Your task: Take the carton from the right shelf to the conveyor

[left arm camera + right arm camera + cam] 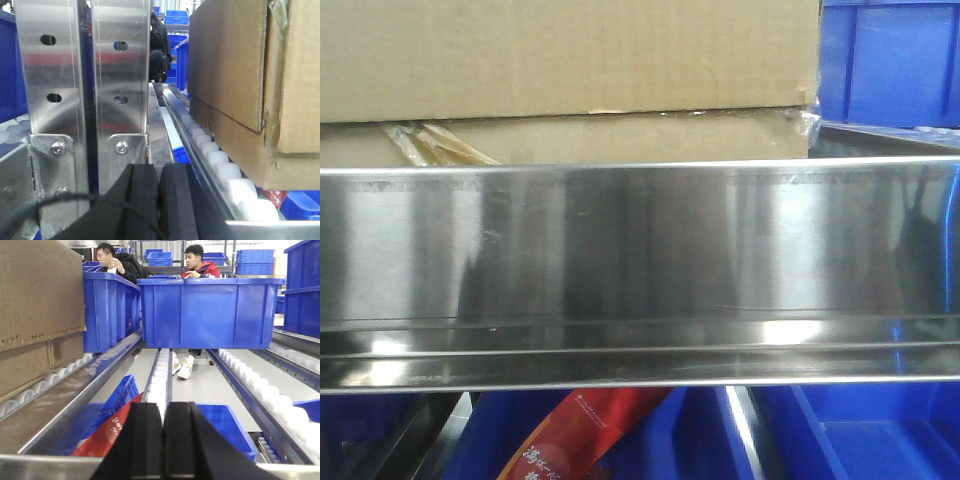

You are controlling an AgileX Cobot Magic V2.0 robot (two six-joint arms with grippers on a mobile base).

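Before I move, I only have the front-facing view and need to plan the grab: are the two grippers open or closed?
Observer: Both are closed. The left gripper has its pads pressed together, and so does the right gripper. Neither holds anything.
Operator: Where is the carton relative to each?
Observer: In the left wrist view the carton is ahead and to the right, apart from the gripper. In the right wrist view it is ahead and to the left.
Operator: What is it sitting on?
Observer: It appears to rest on a track of white rollers running under its lower edge.
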